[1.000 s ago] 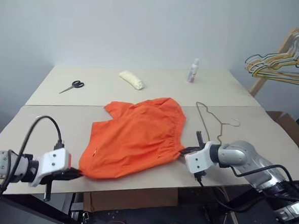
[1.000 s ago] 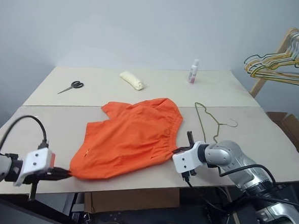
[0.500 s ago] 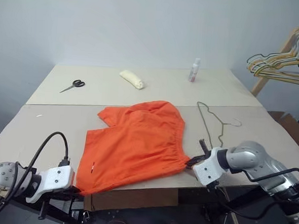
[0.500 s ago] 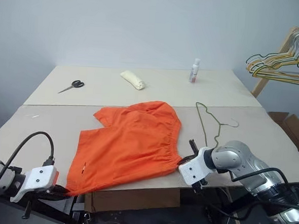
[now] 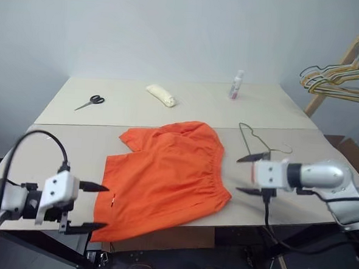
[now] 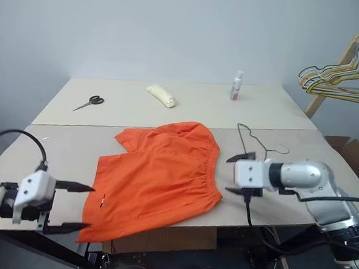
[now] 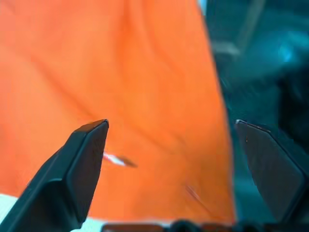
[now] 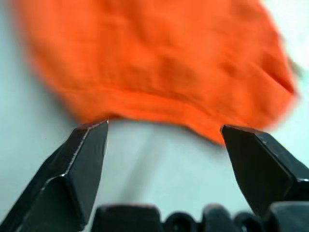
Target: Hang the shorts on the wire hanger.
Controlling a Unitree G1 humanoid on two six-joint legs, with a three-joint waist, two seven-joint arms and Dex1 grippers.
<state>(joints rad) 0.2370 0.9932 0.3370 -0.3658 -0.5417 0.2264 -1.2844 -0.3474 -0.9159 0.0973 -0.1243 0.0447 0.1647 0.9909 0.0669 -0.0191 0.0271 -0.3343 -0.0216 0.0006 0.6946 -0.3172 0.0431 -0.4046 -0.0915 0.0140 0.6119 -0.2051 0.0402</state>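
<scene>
Indoors, beige table (image 5: 187, 104), pale wall (image 5: 173, 30)

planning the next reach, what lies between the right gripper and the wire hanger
Nothing: in the left eye view only bare table separates the open right gripper from the wire hanger just beyond it. The shorts lie on its other side.
</scene>
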